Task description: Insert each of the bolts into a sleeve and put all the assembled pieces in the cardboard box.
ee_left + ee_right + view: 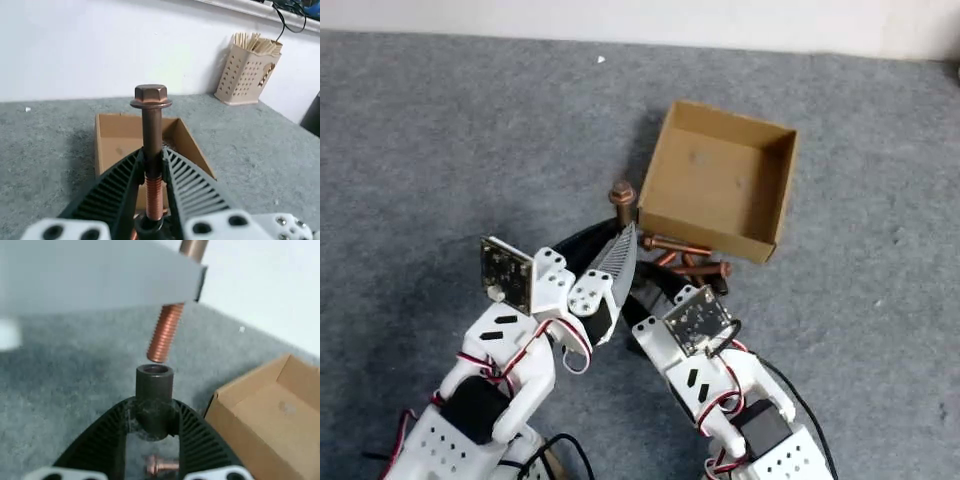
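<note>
The bolt [151, 125] is coppery metal, the sleeve [154, 390] matt black, the box [705, 225] cardboard.

My left arm [510, 370] and right arm [720, 390] are white moulded shells around black servo blocks. They are cut with short black slots and rows of small holes, and red, white and black cables [480, 362] loop out just below the square camera board [507, 272] each one carries. My right gripper [154, 407] has black tapering fingers [117, 190] and my left gripper one black and one light grey, all ribbed like ladders and seated in white mounts with dark round screw holes.
</note>
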You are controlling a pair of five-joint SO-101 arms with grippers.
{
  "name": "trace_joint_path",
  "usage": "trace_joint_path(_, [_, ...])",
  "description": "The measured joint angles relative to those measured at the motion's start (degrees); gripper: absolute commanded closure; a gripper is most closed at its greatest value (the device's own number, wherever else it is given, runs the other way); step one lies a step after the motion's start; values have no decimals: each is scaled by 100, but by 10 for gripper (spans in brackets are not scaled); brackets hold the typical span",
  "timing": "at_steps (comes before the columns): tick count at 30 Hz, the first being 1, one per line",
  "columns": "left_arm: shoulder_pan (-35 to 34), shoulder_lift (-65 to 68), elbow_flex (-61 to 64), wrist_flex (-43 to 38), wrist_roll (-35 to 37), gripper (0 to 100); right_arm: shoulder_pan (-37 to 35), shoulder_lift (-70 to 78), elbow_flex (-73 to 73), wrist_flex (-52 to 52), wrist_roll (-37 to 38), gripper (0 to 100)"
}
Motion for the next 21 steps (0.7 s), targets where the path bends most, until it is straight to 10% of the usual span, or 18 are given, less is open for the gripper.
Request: trace_joint_path(21, [193,-18,97,9,-18,994,299,0,-35,35,18,993])
